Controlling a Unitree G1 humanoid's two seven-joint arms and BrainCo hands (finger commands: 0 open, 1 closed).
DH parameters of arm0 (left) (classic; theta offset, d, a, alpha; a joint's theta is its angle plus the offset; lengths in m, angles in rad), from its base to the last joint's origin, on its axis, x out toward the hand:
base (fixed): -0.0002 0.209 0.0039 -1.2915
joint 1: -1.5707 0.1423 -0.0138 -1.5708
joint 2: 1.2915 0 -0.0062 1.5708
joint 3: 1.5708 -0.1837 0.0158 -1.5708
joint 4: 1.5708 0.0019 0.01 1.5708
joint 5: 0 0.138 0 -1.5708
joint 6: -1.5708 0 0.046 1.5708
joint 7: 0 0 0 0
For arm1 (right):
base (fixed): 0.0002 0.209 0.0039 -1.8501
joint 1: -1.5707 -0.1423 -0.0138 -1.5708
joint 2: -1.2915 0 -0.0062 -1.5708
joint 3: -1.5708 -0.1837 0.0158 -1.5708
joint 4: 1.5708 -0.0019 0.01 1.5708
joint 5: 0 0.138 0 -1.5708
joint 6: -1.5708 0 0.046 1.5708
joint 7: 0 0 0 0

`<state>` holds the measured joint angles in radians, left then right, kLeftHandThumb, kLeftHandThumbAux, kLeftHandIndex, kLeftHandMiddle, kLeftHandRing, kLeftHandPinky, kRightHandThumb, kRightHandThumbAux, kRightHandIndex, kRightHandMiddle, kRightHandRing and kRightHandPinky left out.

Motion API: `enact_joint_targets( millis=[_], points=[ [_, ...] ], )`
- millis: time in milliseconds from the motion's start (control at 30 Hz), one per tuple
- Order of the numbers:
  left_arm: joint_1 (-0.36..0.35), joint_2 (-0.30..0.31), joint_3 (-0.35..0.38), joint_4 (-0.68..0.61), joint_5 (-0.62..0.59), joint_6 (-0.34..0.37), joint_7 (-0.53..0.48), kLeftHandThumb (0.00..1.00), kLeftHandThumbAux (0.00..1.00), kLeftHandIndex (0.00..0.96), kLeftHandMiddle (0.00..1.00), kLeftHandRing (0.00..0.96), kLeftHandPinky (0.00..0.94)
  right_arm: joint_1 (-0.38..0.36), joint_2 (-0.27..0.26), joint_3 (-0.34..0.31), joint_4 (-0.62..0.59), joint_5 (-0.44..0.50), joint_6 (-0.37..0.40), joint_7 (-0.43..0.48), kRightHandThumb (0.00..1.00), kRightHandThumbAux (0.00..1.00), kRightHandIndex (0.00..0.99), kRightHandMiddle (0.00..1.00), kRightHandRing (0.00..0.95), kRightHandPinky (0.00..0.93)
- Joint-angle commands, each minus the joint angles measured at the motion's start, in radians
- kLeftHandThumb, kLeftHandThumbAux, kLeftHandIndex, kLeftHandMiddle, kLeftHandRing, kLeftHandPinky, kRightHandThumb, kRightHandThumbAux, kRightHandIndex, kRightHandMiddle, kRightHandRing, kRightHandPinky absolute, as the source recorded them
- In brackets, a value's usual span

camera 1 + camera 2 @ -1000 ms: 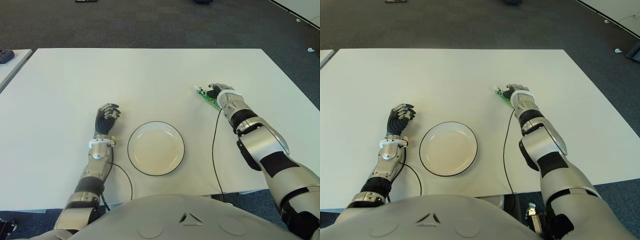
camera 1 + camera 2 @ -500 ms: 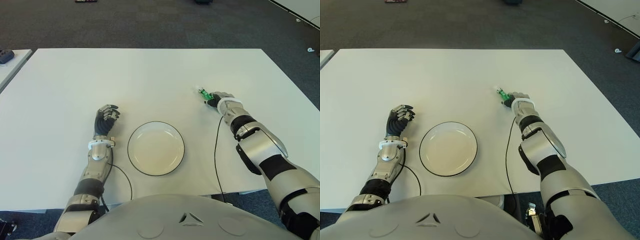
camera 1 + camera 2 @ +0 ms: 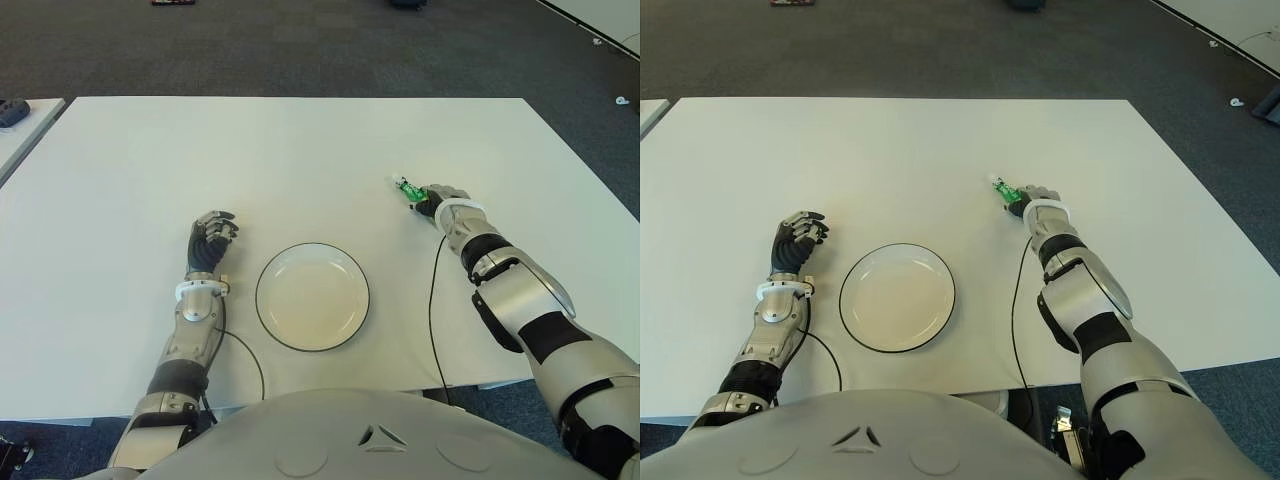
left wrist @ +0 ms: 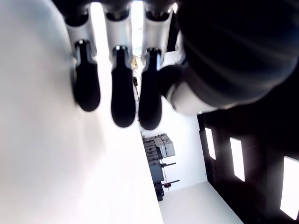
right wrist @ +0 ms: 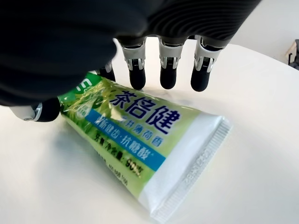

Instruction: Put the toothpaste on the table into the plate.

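The green and white toothpaste tube [image 5: 140,135] lies at the right of the white table [image 3: 300,150]. My right hand [image 3: 441,199] is open over it, thumb on one side and fingertips [image 5: 167,77] on the other. Only the tube's green end [image 3: 404,186] shows beyond the hand in the eye views. The white plate with a dark rim [image 3: 258,300] stands near the table's front edge, left of that hand and well apart from it, with nothing in it. My left hand [image 3: 211,236] shows just left of the plate, fingers curled and holding nothing.
A black cable [image 3: 431,300] runs from the right wrist to the table's front edge. Another cable [image 3: 250,355] loops by the left forearm near the plate. Dark carpet [image 3: 300,45] lies beyond the far edge. A second table's corner [image 3: 20,120] shows at the far left.
The tube lay flat beside my right hand a second ago. The hand has since come down over it, still open, so only the tube's end shows. The left hand has hardly moved.
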<state>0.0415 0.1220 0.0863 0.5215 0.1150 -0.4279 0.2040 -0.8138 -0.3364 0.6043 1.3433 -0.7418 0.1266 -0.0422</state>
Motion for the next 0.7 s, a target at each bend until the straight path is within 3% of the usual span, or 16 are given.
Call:
enact_joint_targets(
  millis=[33, 333, 700],
  points=[
    [0.04, -0.012, 0.004, -0.009, -0.011, 0.051, -0.007, 0.705, 0.721, 0.429, 0.547, 0.552, 0.53, 0.071, 0.022, -0.012, 0.025, 0.012, 0.033, -0.022, 0.559, 0.197, 0.0, 0.0, 0.0, 0.0],
    [0.06, -0.013, 0.013, -0.037, -0.017, 0.07, -0.013, 0.706, 0.721, 0.429, 0.545, 0.546, 0.522, 0.125, 0.053, -0.021, 0.039, 0.007, 0.045, -0.117, 0.606, 0.261, 0.0, 0.0, 0.0, 0.0],
    [0.065, -0.007, 0.013, -0.042, -0.004, 0.066, -0.003, 0.707, 0.72, 0.431, 0.55, 0.558, 0.538, 0.132, 0.051, 0.066, 0.047, -0.077, 0.041, -0.171, 0.628, 0.343, 0.0, 0.0, 0.0, 0.0]
  ],
)
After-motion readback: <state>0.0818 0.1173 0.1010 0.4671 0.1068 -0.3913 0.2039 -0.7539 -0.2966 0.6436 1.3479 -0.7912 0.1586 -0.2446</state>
